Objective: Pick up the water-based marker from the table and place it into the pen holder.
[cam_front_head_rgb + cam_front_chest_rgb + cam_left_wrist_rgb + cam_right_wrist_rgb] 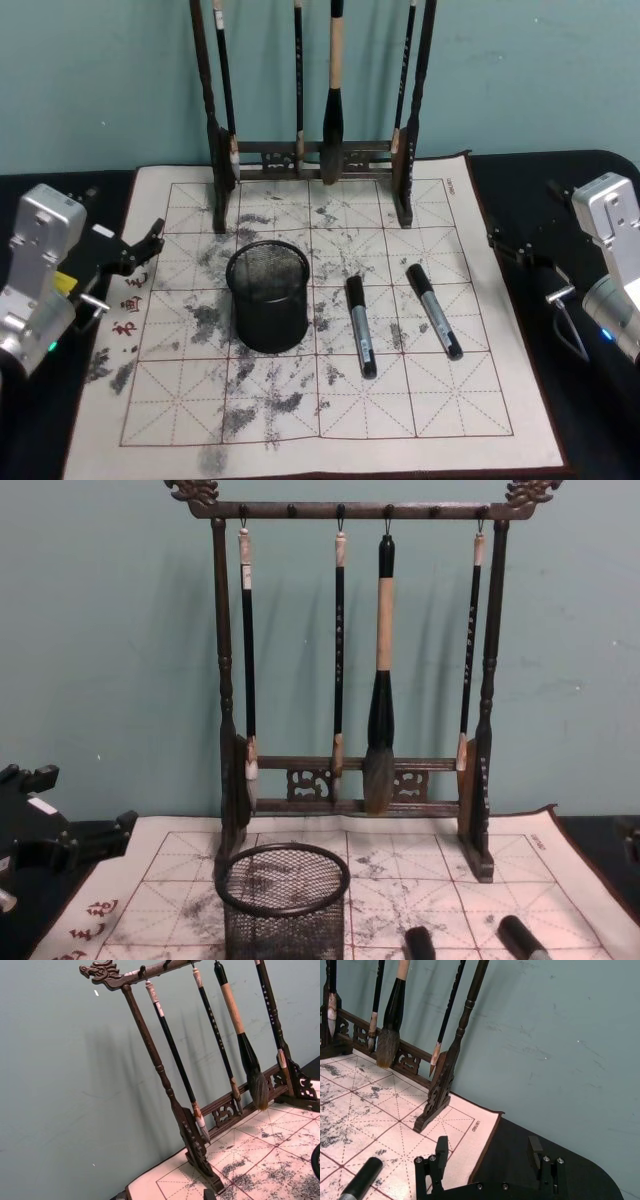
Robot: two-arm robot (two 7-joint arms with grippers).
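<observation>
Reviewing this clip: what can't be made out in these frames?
- Print on the left marker and right marker: too small in the head view.
- Most of both markers: cut off by the chest view's bottom edge.
- Base of the pen holder: cut off by that same edge.

Left gripper (135, 250) hung low at the robot's left side, fingers apart, pointing forward and inward. Right gripper (487, 1152) sat low at the right side, fingers (440, 1149) spread wide, holding nothing.

a plain teal wall (100, 630), perhaps faintly scuffed, rises behind the black table (540, 190).
</observation>
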